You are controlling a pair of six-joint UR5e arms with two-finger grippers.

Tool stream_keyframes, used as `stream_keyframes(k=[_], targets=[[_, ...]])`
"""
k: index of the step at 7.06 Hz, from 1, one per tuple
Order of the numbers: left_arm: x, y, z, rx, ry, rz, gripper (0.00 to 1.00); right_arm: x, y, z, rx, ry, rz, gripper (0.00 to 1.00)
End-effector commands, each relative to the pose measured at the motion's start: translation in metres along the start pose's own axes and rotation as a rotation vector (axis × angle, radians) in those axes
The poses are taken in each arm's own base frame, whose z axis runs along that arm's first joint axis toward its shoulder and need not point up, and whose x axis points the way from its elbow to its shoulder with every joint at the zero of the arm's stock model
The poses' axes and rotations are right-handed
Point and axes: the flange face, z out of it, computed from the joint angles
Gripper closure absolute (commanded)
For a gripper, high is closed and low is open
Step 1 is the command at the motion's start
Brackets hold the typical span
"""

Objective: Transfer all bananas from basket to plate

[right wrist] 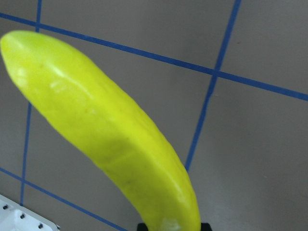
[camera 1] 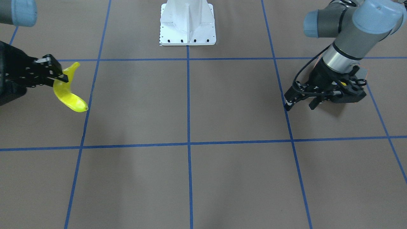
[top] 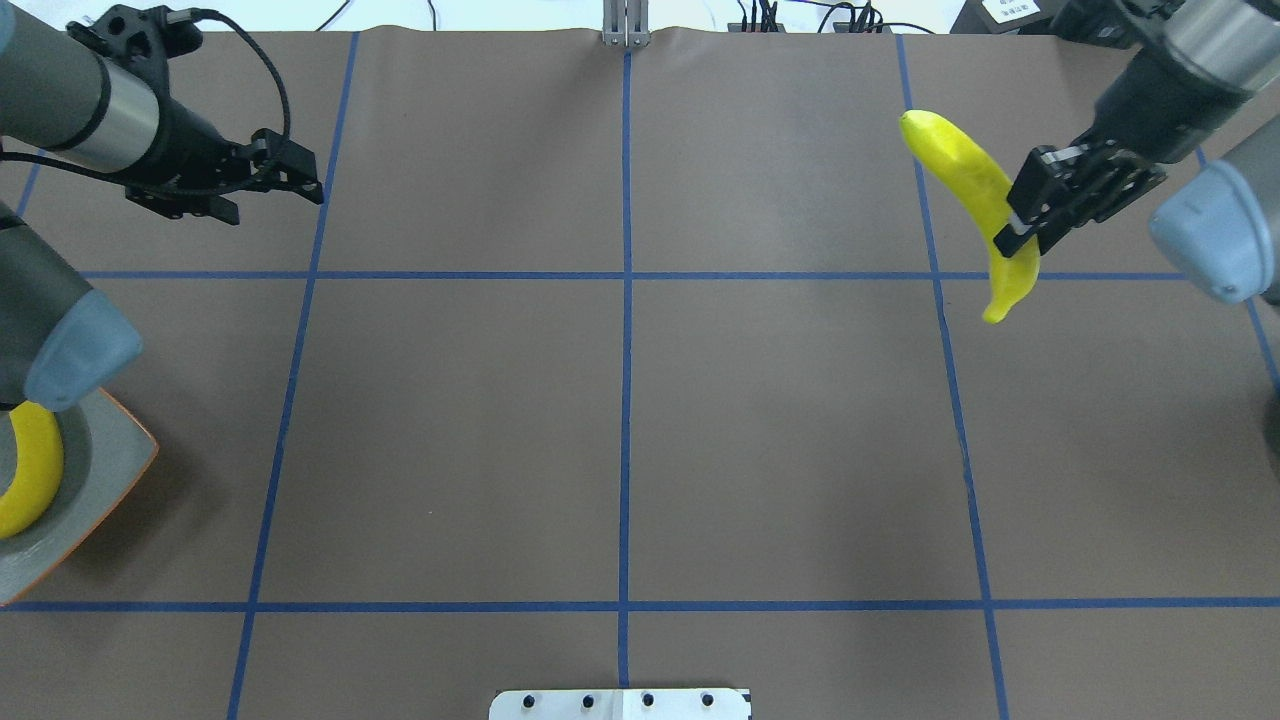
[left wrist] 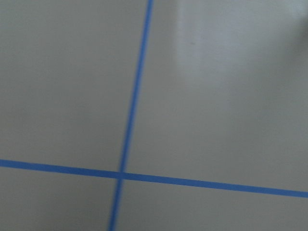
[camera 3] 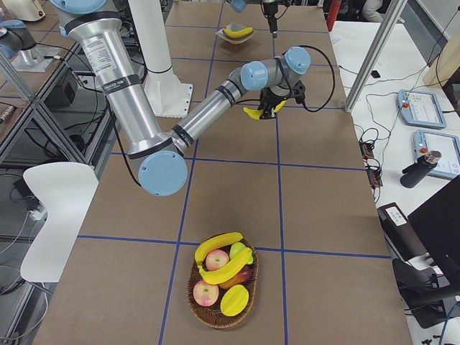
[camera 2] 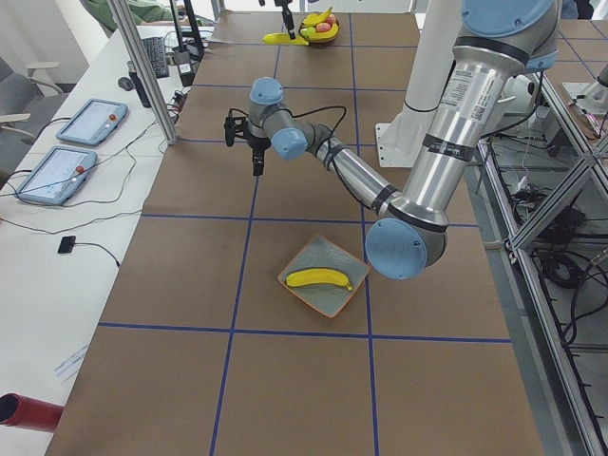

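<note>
Right end effector is clamped and raised; left end effector hovers, fingers spread.

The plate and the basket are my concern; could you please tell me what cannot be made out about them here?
Plate, overhead: cut by the left edge and partly under the left arm's elbow; its banana shows only in part.
Plate, front-facing: almost wholly behind the left claw; only an orange sliver shows.
Basket: outside both those views; far and tiny in exterior left, contents only partly readable there.
</note>
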Motion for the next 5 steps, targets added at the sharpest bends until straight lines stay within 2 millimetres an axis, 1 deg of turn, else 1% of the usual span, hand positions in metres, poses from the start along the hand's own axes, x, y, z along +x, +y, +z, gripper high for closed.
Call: stream_keyframes(k=[1,2,3,4,5], targets=[[0.051,0.029,0.001,-0.009,0.175,-0.091,0.0,-0.076,-0.008,0.048,-0.002,-0.073,0.107,1.0],[0.061,0.038,0.0,-0.013,0.27,-0.134,0.0,-0.1,-0.006,0.058,-0.023,-0.084,0.157,1.0],[0.071,0.053,0.003,-0.032,0.331,-0.168,0.0,-0.121,-0.001,0.066,-0.043,-0.093,0.181,1.0],[0.082,0.06,-0.002,-0.049,0.385,-0.205,0.0,-0.15,0.005,0.082,-0.059,-0.113,0.189,1.0],[0.099,0.068,-0.007,-0.07,0.431,-0.228,0.0,-0.162,0.011,0.094,-0.069,-0.133,0.192,1.0]])
